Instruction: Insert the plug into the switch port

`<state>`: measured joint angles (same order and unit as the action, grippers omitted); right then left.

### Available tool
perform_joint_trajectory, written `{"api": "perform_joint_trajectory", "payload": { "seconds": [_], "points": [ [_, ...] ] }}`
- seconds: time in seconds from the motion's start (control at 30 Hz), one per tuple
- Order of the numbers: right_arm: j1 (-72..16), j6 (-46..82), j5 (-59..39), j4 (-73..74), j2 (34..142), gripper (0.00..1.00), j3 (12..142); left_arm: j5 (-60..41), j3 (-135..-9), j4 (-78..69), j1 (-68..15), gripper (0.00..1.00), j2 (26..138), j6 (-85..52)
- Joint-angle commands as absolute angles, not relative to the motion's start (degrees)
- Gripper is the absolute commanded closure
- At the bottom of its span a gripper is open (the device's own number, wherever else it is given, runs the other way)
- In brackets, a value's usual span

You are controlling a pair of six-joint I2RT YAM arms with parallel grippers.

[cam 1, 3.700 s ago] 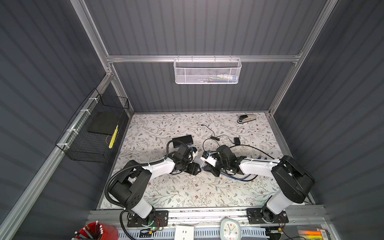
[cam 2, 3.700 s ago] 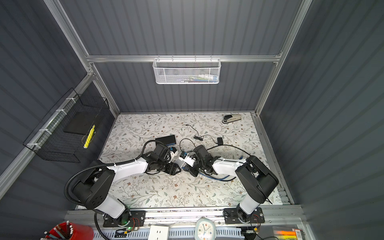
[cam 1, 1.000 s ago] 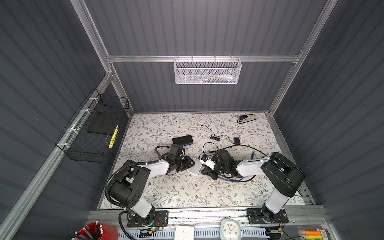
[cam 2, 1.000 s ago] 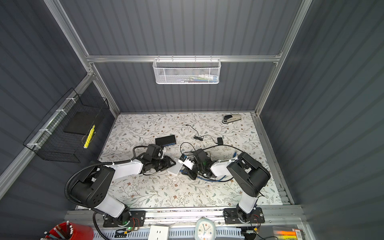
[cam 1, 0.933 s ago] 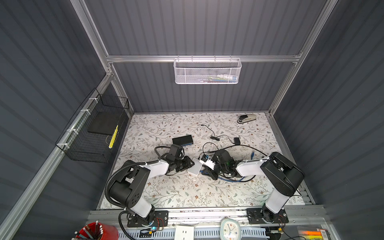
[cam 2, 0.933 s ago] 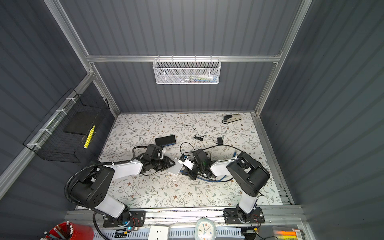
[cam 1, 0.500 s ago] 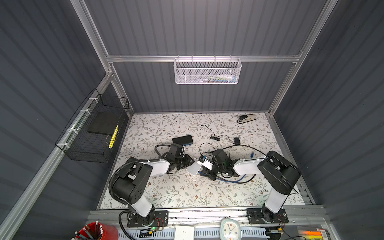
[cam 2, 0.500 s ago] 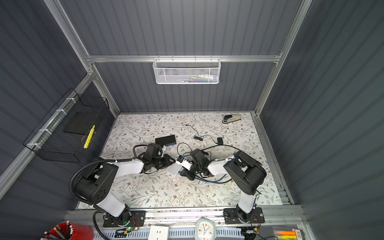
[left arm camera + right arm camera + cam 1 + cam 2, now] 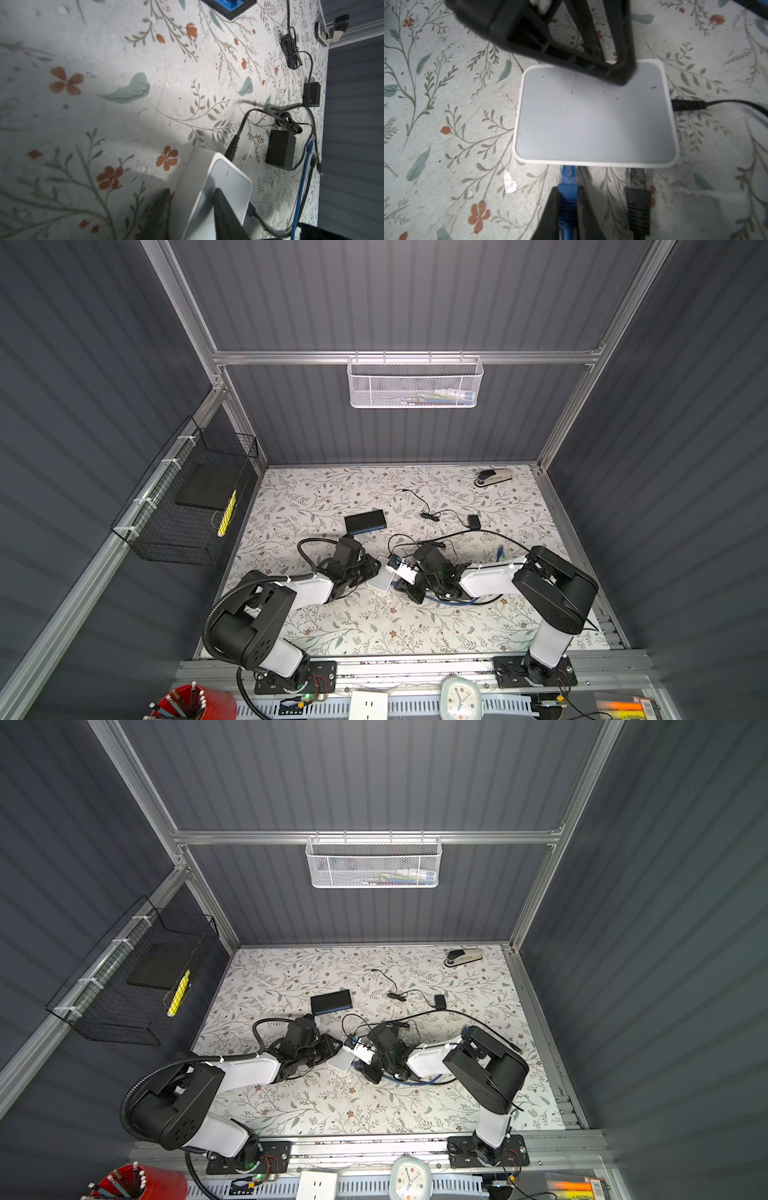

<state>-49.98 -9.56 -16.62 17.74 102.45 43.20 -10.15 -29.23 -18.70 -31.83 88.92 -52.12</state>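
Note:
The switch [image 9: 593, 116] is a small white box lying on the floral mat, seen in both top views [image 9: 380, 581] [image 9: 340, 1063]. My left gripper [image 9: 192, 199] is closing on the switch [image 9: 224, 182], one finger on each side. My right gripper [image 9: 568, 190] is shut on the blue plug [image 9: 568, 195]. The plug's tip meets the switch's near edge; how deep it sits is hidden. In a top view the two grippers [image 9: 368, 570] [image 9: 401, 584] face each other across the switch.
A black plug [image 9: 638, 199] sits in the switch beside the blue one, and a black power lead [image 9: 687, 105] enters its side. A black power brick [image 9: 280, 149], loose cables, a second black switch [image 9: 365, 521] and a stapler [image 9: 493, 477] lie farther back.
Both grippers and the switch have shifted slightly left. The left arm has folded closer to its base. The right gripper still holds the blue plug.

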Motion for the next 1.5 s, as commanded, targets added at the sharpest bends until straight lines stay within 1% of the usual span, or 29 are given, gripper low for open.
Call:
{"api": "perform_joint_trajectory", "payload": {
  "seconds": [0.0,0.1,0.2,0.33,0.57,0.7,0.8,0.9,1.0,1.07,1.1,1.2,1.3,1.37,1.47],
  "points": [
    [-50.9,-9.2,-13.6,30.6,107.5,1.0,46.1,-30.9,-28.9,-12.5,-40.3,0.66,97.1,-57.1],
    [-51.2,-10.2,-14.1,29.1,107.6,1.0,47.4,-31.7,-28.9,-14.6,-41.5,0.67,98.5,-58.4],
    [-51.1,-9.5,-11.1,28.3,108.1,1.0,49.0,-31.7,-28.5,-14.8,-42.7,0.67,97.9,-59.3],
    [-51.2,-6.6,-6.4,27.2,109.0,1.0,51.9,-29.7,-26.6,-13.8,-44.9,0.67,95.3,-61.5],
    [-52.6,-2.2,-2.4,28.9,111.2,1.0,53.4,-26.8,-23.5,-13.3,-46.3,0.65,91.2,-64.5],
    [-53.9,-1.8,-3.4,32.4,112.2,1.0,53.5,-28.2,-22.9,-16.7,-46.6,0.65,93.3,-65.5],
    [-53.5,-1.7,-1.2,31.3,112.2,1.0,54.3,-29.1,-22.2,-19.8,-47.2,0.65,95.2,-66.8],
    [-52.8,-2.1,-1.6,31.3,111.7,1.0,53.5,-30.1,-19.8,-23.8,-47.2,0.65,96.6,-68.5],
    [-52.7,-3.4,-2.9,30.9,110.8,1.0,51.6,-29.2,-18.4,-22.7,-46.6,0.63,95.7,-67.6],
    [-52.6,-5.0,-4.1,30.0,109.4,1.0,49.2,-27.2,-19.8,-15.2,-44.5,0.58,91.8,-63.6],
    [-52.4,-5.7,-4.4,30.2,108.4,1.0,47.3,-25.7,-21.5,-9.0,-42.9,0.53,88.9,-61.0],
    [-51.2,-6.6,-5.3,30.7,104.7,0.9,41.0,-21.2,-27.3,6.3,-36.8,0.4,80.8,-52.2],
    [-50.6,-8.5,-7.0,30.0,102.5,0.88,38.0,-19.9,-33.0,15.2,-32.3,0.33,77.2,-45.3],
    [-50.5,-10.0,-8.4,29.9,101.9,0.88,36.9,-20.6,-35.3,17.4,-30.6,0.33,76.8,-42.5],
    [-49.7,-10.5,-10.1,30.4,100.6,0.86,34.9,-19.9,-36.5,19.4,-28.6,0.28,76.0,-40.6]
  ]
}}
